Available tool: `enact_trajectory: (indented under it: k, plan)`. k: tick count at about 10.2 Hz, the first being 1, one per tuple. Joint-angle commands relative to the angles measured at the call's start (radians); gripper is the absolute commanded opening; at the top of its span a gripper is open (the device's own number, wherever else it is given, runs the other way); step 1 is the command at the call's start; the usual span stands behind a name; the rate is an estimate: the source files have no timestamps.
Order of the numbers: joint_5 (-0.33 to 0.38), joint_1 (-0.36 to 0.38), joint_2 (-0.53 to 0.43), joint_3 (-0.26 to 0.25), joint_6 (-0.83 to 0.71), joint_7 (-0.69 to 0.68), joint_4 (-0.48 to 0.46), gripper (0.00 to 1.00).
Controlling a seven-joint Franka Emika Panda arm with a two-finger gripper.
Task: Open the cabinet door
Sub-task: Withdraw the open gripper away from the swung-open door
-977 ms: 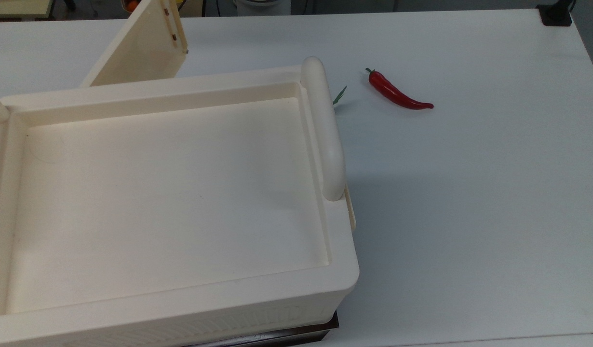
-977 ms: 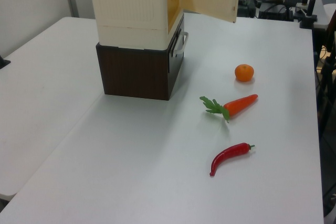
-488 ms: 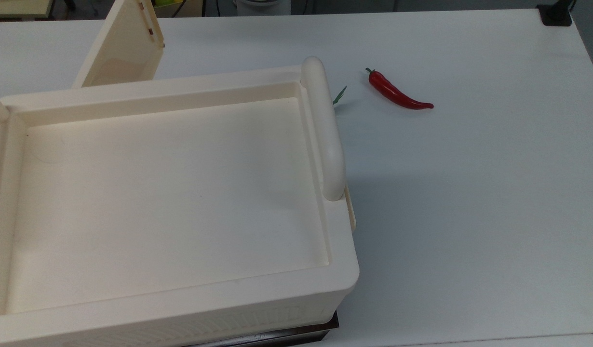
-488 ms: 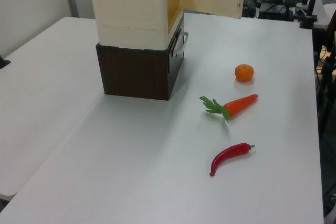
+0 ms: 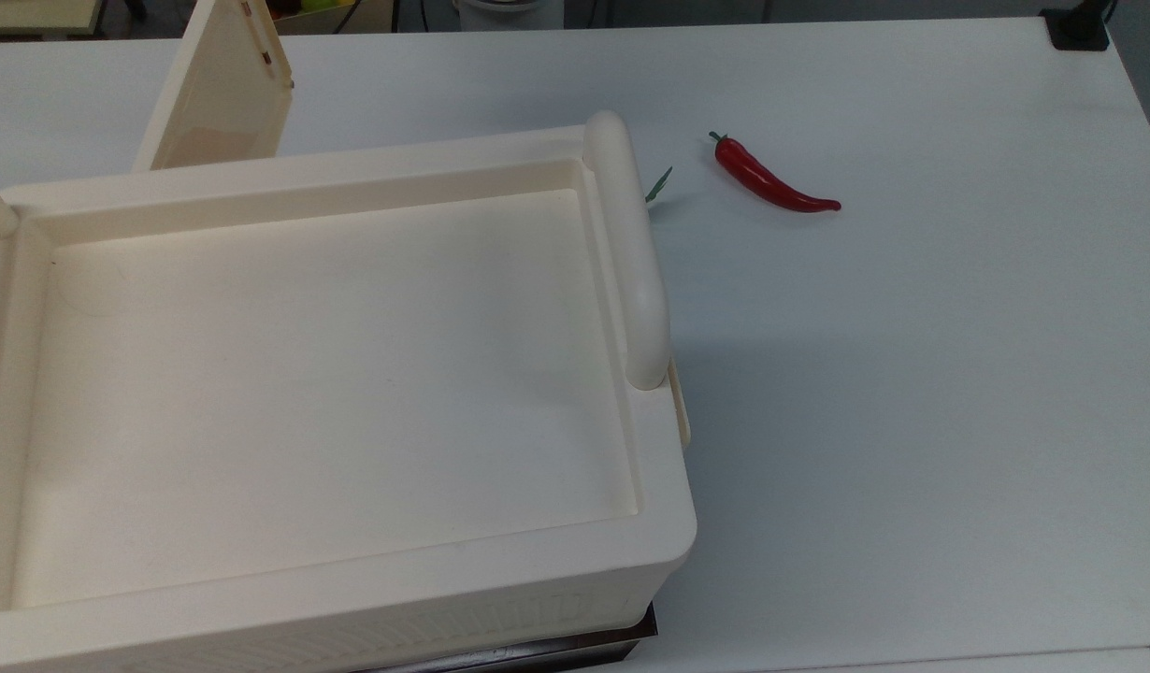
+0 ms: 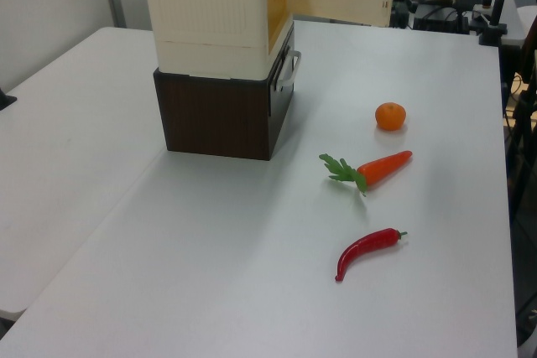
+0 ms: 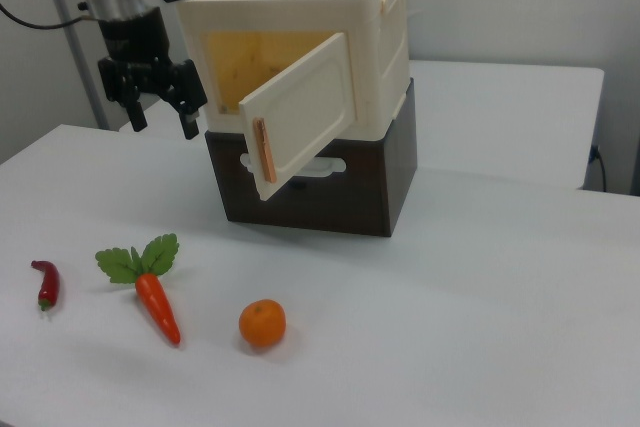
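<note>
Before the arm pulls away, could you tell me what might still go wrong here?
The hand, open, hangs beside the swung-out cabinet door; a careless retreat could clip the door's edge and knock it back. The cream box merely sits on a dark base, so a bump might shift it.

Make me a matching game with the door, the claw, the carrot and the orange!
Things:
1. cabinet door
2. claw
3. carrot
4. orange

Clues:
A. lies between the chili pepper and the round fruit in the right view
B. swung out from the cream box, yellow inside showing
C. round, nearest the right view's lower edge
D. black, fingers apart, hanging at the right view's left of the box, holding nothing

Pairs: 1-B, 2-D, 3-A, 4-C
</note>
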Motion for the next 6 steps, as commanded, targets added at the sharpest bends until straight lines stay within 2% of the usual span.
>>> enact_trajectory:
  k: [1,6]
  plan:
    - [0.0,0.036,0.031,-0.024,0.051,0.025,0.007,1.0]
    - [0.009,0.035,0.031,-0.038,0.045,0.059,0.018,1.0]
